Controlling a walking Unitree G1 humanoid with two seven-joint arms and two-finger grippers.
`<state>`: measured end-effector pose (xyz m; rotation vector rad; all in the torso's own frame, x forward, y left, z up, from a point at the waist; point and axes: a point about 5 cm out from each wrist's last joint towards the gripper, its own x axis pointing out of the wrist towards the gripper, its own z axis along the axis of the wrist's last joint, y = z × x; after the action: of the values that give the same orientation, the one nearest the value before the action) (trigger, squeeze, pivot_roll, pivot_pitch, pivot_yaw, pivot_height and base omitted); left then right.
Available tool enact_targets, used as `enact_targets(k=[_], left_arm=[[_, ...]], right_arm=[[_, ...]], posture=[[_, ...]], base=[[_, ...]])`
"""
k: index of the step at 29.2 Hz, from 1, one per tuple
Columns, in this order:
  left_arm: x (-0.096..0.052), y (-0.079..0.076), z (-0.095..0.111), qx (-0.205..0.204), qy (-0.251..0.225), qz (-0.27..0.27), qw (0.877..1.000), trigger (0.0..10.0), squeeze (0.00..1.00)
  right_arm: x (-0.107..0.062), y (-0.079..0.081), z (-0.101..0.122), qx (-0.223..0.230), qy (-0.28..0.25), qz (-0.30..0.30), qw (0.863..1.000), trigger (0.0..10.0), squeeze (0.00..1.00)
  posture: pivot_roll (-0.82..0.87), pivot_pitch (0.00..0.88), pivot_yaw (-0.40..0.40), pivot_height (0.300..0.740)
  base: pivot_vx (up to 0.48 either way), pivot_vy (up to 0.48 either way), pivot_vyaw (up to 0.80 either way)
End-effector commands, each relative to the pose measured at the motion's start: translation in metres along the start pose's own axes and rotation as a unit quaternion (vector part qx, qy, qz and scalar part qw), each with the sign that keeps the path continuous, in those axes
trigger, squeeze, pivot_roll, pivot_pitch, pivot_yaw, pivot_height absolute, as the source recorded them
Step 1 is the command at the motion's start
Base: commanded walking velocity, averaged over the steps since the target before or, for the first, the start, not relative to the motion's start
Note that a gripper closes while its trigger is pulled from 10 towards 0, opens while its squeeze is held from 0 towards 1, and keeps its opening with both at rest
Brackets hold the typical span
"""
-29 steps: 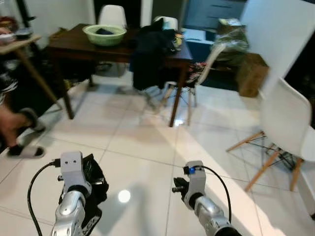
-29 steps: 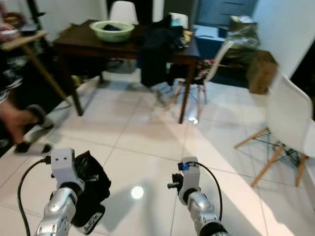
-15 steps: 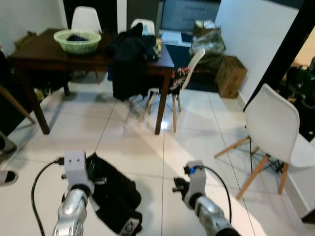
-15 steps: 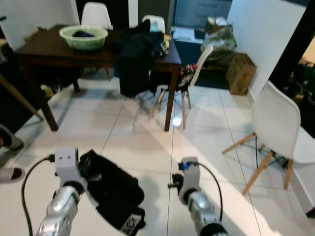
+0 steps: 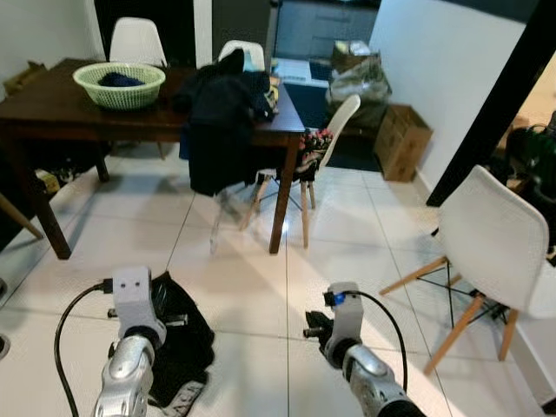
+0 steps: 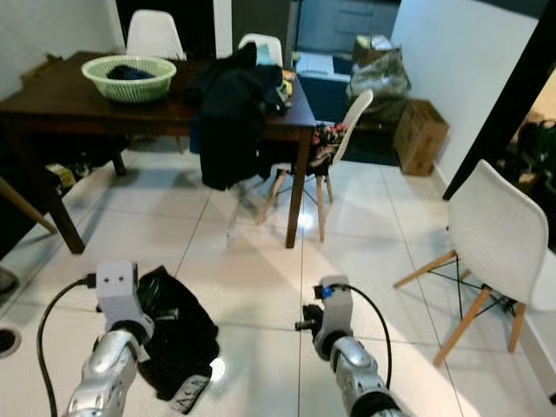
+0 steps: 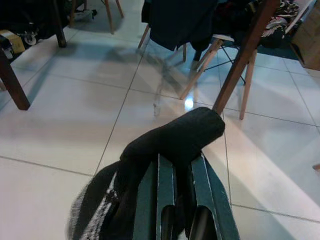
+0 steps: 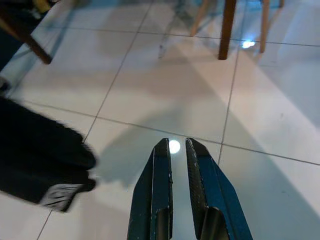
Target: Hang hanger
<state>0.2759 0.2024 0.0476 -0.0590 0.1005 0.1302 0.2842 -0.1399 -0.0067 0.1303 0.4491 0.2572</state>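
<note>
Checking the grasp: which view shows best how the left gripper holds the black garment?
Left wrist view: the black garment is draped over the left gripper, fingers closed on it. Both eye views show it only as a bundle hanging behind the left wrist.

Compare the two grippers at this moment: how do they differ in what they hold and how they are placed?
The left gripper is shut on a black garment that hangs from it toward the floor; the right gripper holds nothing, its fingers close together over bare tile. The left shows at the lower left of the head views, the right at the lower centre. Both are slim, dark, two-fingered and pointed forward over the white tiled floor.
</note>
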Motion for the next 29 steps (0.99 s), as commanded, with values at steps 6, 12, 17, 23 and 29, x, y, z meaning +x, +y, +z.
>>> enact_targets(k=[6,12,17,23,29], left_arm=[[0.004,-0.004,0.009,-0.004,-0.020,-0.008,1.000,10.0,0.00],[0.005,-0.006,0.012,-0.001,-0.023,-0.015,1.000,10.0,0.00],[0.005,-0.005,0.014,0.000,-0.027,-0.014,1.000,10.0,0.00],[0.003,-0.001,0.017,0.001,-0.033,-0.006,0.999,10.0,0.00],[0.005,-0.004,0.028,0.004,-0.053,-0.010,0.999,10.0,0.00]], right_arm=[[0.001,0.000,0.005,0.010,-0.014,-0.004,1.000,10.0,0.00],[0.002,0.004,0.004,0.014,-0.019,-0.001,1.000,10.0,0.00],[0.002,0.006,0.004,0.011,-0.019,0.002,1.000,10.0,0.00],[0.005,0.009,0.012,0.008,-0.031,0.012,0.999,10.0,0.00],[0.012,0.014,0.033,0.032,-0.065,0.021,0.997,10.0,0.00]], posture=[[-0.02,0.000,-0.090,0.740],[-0.01,0.000,-0.085,0.740],[0.00,0.000,-0.098,0.740],[0.00,0.000,-0.106,0.740],[0.00,0.000,-0.106,0.740]], base=[[0.390,0.000,0.00],[0.389,0.000,-0.35],[0.392,0.000,0.00],[0.390,0.000,0.00],[0.390,0.000,0.00]])
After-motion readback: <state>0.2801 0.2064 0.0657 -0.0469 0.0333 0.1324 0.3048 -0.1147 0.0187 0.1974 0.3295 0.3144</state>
